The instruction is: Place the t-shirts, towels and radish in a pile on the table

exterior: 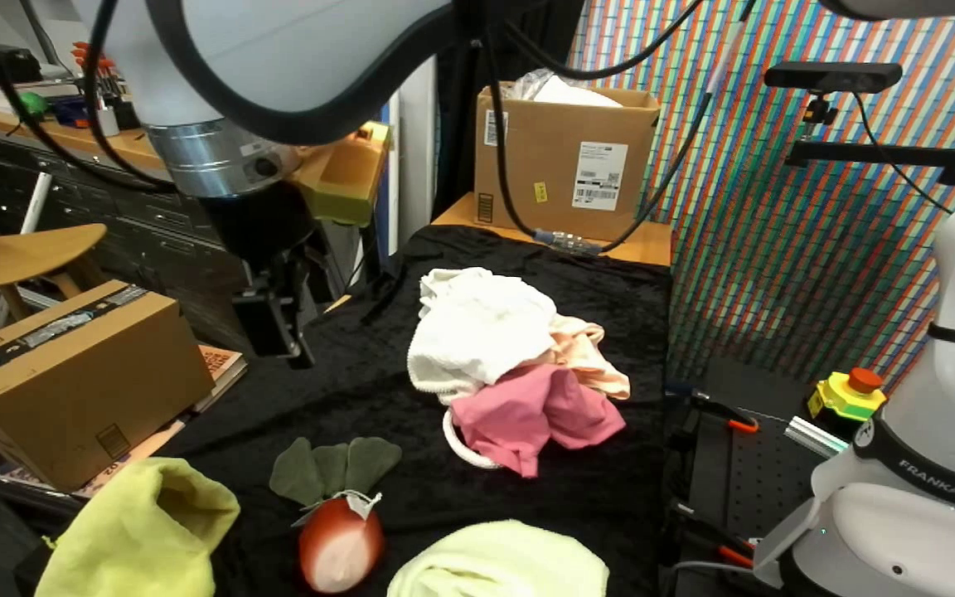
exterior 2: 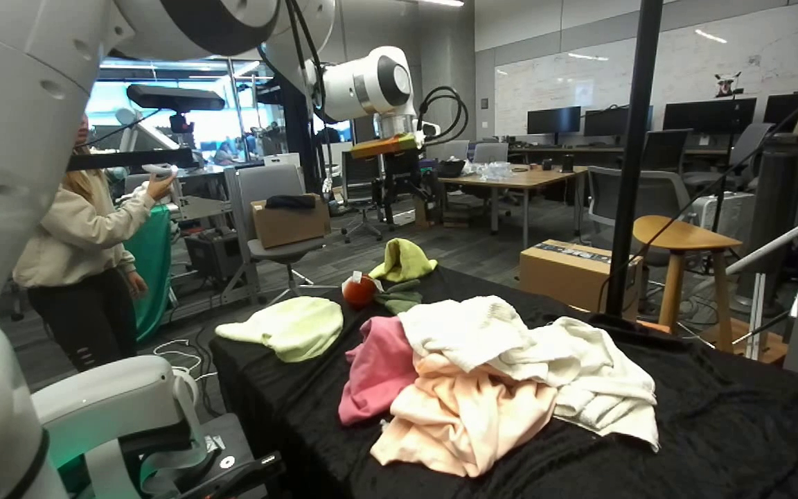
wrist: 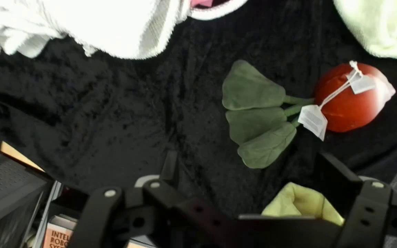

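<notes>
We record one black-draped table (exterior: 345,398); one white Franka Emika arm (exterior 2: 18,173), extended above it; and, in an exterior view, one standing person (exterior 2: 91,222) in a cream top. We count one open cardboard box (exterior: 556,149) behind the table and one taped cardboard box (exterior: 92,390) beside it. On the table we list one white towel (exterior: 482,323), rumpled, uppermost in a loose pile; one peach cloth (exterior 2: 468,423) and one rose-pink cloth (exterior: 540,414), both emerging from under the towel and touching each other, whether T-shirts or towels we cannot tell; one pale lime cloth (exterior: 502,564), bunched, apart from the pile; and one chartreuse cloth (exterior: 133,539), peaked around a hollow fold, near the table's edge. We enter one plush radish (exterior: 341,543), red shading to white, three green leaves (wrist: 257,124) attached, lying on the table outside the pile, between the pale lime and chartreuse cloths. We note one Robotiq gripper (wrist: 253,168), raised clear of the cloths, its fingers (wrist: 170,168) spread wide apart, nothing held between them. We add one emergency-stop button (exterior: 865,381), red on a yellow housing, just beside the arm, and two white tags (wrist: 313,120) on the radish, one lying across the leaf stems, one against the red body.
</notes>
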Robot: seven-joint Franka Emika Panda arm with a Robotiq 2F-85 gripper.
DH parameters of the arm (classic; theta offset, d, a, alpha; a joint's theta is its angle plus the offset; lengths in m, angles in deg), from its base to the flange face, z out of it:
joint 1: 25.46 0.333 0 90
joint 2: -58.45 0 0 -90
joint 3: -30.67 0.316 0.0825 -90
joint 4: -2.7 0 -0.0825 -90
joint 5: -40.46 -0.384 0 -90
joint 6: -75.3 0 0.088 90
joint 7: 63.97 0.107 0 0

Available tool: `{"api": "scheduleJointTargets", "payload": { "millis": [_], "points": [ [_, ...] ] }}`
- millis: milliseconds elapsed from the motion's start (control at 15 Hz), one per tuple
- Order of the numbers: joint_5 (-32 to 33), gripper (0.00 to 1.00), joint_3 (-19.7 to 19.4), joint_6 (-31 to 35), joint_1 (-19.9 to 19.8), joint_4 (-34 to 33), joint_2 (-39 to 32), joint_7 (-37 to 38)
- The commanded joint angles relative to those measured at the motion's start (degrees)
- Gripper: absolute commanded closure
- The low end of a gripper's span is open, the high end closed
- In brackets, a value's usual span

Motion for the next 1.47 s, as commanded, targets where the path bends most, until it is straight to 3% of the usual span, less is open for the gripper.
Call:
{"api": "scheduleJointTargets", "payload": {
  "millis": [0, 400, 1400],
  "points": [
    [-1.8, 0.0, 0.0, -0.6, 2.0, -10.8, -7.0, -1.3],
    [-4.1, 0.0, 0.1, 10.1, 3.3, -10.9, -9.7, 6.1],
    [-3.7, 0.0, 0.4, 19.4, 7.0, -12.1, -18.4, 5.9]
  ]
}}
